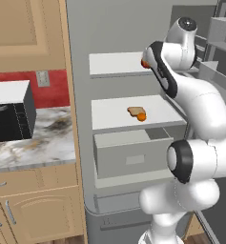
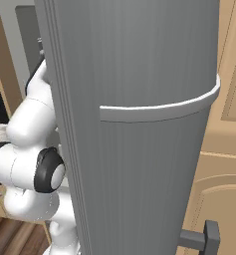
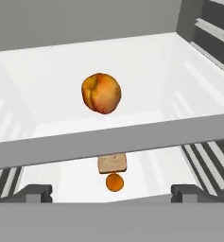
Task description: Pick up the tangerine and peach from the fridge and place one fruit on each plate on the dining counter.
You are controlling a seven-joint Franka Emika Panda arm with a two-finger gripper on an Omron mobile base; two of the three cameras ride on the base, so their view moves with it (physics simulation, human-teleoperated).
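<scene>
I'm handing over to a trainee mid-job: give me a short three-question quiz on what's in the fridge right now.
1. True or false: the peach lies on a higher fridge shelf than the tangerine.
2. What lies right beside the tangerine? A) a slice of bread B) a plate C) a bottle
3. Fill in: below the tangerine's shelf the pale grey ____ stands pulled out.

Key: 1 true; 2 A; 3 drawer. The gripper shows wide-set jaws holding nothing.
</scene>
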